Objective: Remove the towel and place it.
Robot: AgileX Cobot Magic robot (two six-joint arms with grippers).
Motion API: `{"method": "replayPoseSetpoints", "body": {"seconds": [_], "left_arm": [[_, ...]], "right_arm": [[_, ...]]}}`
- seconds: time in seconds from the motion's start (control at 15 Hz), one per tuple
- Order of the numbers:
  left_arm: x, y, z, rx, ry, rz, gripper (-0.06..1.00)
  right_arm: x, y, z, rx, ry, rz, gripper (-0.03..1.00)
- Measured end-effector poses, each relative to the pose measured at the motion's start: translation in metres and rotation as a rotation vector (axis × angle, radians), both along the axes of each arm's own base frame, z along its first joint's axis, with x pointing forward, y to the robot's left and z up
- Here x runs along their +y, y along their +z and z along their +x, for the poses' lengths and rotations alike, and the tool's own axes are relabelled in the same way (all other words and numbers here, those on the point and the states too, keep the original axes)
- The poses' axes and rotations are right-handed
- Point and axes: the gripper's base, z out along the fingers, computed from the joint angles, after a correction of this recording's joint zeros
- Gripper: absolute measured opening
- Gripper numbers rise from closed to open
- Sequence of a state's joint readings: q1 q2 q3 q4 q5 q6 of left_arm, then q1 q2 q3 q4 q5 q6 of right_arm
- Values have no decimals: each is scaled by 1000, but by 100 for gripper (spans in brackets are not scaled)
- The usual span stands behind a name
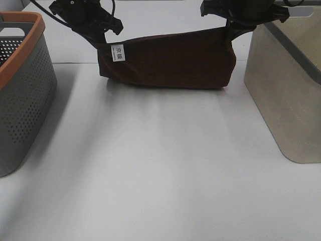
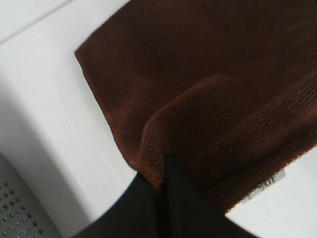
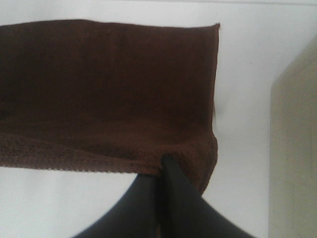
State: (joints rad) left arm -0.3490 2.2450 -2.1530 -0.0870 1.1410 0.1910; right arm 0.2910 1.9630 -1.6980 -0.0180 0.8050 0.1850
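The dark reddish-brown towel (image 1: 170, 59) hangs stretched between my two grippers at the back of the white table, its lower edge near or on the surface. A small white tag (image 1: 117, 52) shows at its left end. My left gripper (image 1: 100, 42) is shut on the towel's upper left corner; in the left wrist view the black fingers (image 2: 166, 173) pinch a fold of the towel (image 2: 208, 84). My right gripper (image 1: 231, 31) is shut on the upper right corner, and the right wrist view shows its fingers (image 3: 166, 171) pinching the towel (image 3: 109, 84) hem.
A grey perforated basket with an orange rim (image 1: 22, 85) stands at the left edge. A beige bin (image 1: 286, 90) stands at the right, its wall (image 3: 294, 144) also close beside the right gripper. The white table (image 1: 160, 165) stretches in front.
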Motion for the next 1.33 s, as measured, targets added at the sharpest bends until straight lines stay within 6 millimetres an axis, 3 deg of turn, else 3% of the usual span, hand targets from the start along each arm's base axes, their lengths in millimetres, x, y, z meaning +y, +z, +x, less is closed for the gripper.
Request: {"method": "replayPoseSetpoints", "body": {"seconds": [0.33, 0.73, 1.0, 1.33], "left_arm": [[-2, -23, 0, 124, 63, -31, 0], [1, -25, 0, 146, 98, -46, 0], [2, -59, -15, 286, 107, -40, 0], [6, -86, -31, 404, 118, -15, 0]], "right_arm": [[-1, -5, -11, 130, 12, 0, 0], [-1, -8, -19, 235, 48, 26, 0], [0, -28, -22, 370, 73, -1, 0], [4, -31, -26, 435, 100, 36, 0]]}}
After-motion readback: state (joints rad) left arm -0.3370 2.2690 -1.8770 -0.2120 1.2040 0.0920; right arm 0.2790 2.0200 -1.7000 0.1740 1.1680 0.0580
